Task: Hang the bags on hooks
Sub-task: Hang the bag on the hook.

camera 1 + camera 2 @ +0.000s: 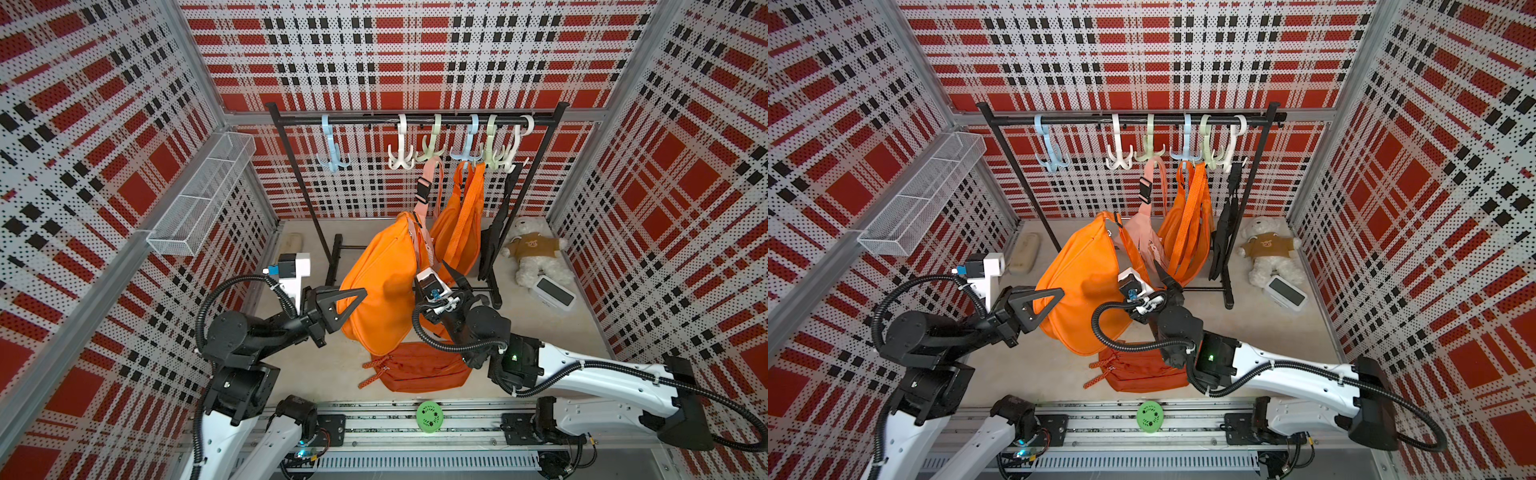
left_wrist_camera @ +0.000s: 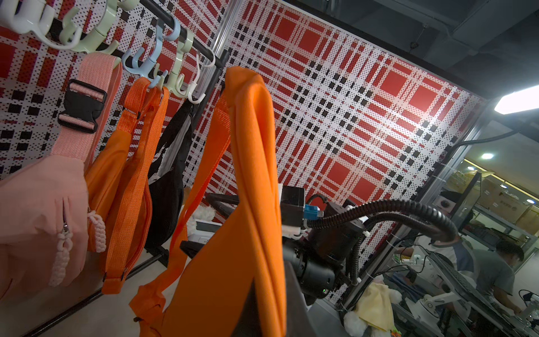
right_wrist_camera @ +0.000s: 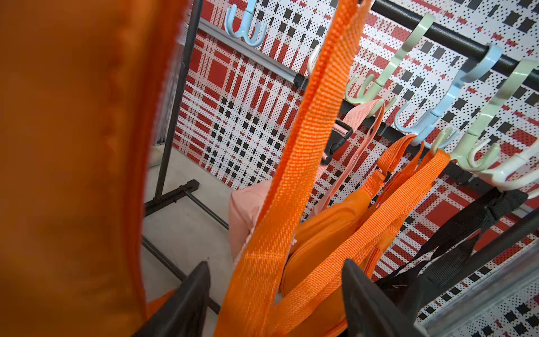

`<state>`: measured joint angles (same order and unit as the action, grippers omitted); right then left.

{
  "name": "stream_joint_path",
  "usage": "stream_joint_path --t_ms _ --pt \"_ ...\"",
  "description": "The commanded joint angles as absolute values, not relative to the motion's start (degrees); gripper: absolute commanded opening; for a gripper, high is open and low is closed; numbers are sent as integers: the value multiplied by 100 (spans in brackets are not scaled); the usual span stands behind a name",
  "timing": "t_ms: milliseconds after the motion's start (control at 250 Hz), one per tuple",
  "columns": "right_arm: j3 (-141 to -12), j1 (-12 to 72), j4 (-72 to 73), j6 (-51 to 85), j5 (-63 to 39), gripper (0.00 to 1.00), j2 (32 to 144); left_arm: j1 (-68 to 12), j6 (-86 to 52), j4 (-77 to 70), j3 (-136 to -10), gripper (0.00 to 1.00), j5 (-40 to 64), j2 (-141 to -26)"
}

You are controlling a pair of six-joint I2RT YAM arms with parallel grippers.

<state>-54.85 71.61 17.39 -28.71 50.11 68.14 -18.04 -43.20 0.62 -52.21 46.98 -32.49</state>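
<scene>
Plaid walls (image 1: 415,50); left hand (image 1: 352,300) clamps orange bag (image 1: 382,274); right hand (image 3: 275,265) wide astride strap (image 3: 297,163).

The walls (image 1: 415,54) wore a plaid of red, white and black, dotted all over. The largest bag (image 1: 382,282) was bright orange, like the smaller hanging bag (image 1: 457,232). The lying bag (image 1: 419,370) was darker rust orange, and the waist bag (image 2: 38,210) pale pink with a black buckle (image 2: 81,108). The black rack (image 1: 365,121) carried a pale blue hook (image 1: 330,145), a white hook (image 1: 402,145) and a pale green hook (image 1: 434,141). The teddy bear (image 1: 536,262) was white in a mustard-brown shirt (image 1: 532,245). The disc (image 1: 429,417) was green with black markings, and the surface (image 1: 540,332) beige.
</scene>
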Motion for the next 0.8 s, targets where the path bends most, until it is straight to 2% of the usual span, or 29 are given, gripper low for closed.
stream_joint_path --t_ms 0,72,172,244,316,404,640,796 --pt "-5778 7075 2579 -3325 5104 66 6988 -1799 -4285 0 -5267 0 4566 -3156" --pt "-5888 6868 2381 -3133 4934 66 7065 -1810 -4295 6 -5231 0 4520 -3127" --pt "-5998 6518 1929 -2638 4424 59 7042 -1849 -4298 11 -5166 0 4427 -3089" --pt "-6066 6272 1625 -2303 3997 42 6968 -1880 -4313 8 -5120 0 4371 -3076" --pt "-6063 6091 1542 -2103 3760 20 6871 -1872 -4297 34 -5106 0 4327 -3058" --pt "-6011 5952 1582 -1999 3659 0 6760 -1863 -4234 94 -5109 0 4263 -3037" --pt "-6217 5434 1107 -1442 2678 0 6661 -1775 -3898 732 -5180 0 3693 -3116" --pt "-6434 5122 1046 -1226 2257 0 6841 -1501 -4148 336 -5096 0 3807 -3285"
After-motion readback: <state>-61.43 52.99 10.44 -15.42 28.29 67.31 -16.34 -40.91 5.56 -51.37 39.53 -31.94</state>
